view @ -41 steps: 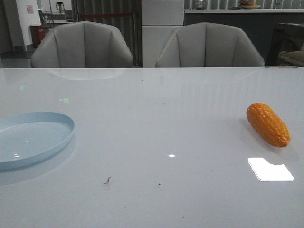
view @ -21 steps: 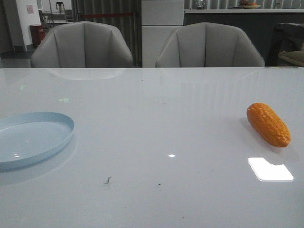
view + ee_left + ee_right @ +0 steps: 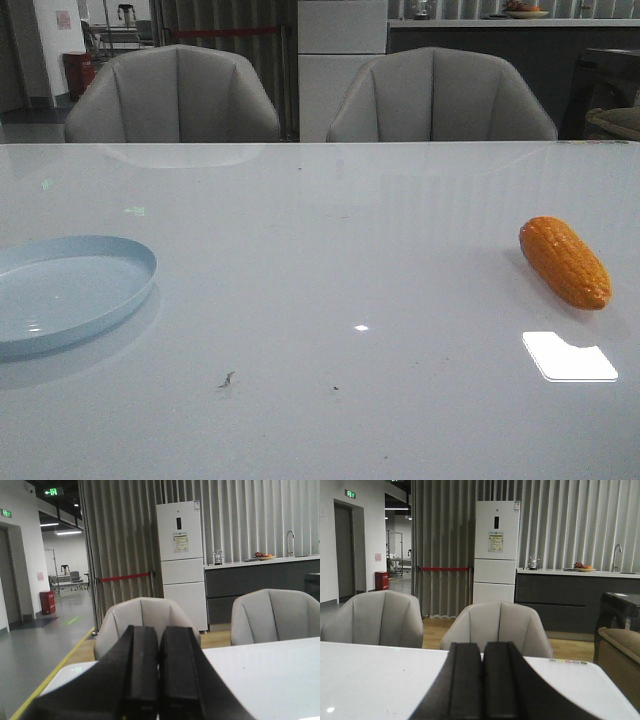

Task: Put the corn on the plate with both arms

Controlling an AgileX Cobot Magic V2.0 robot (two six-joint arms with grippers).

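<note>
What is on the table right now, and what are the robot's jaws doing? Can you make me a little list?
corn: orange corn lying on its side on the table's right part, touching nothing else
plate: pale blue plate at the table's left edge, nothing on it
table: glossy white table
left gripper: left gripper, jaws pressed shut, empty, pointing level over the table
right gripper: right gripper, jaws pressed shut, empty
chairs: two grey chairs behind the table
task status: corn not yet on the plate
</note>
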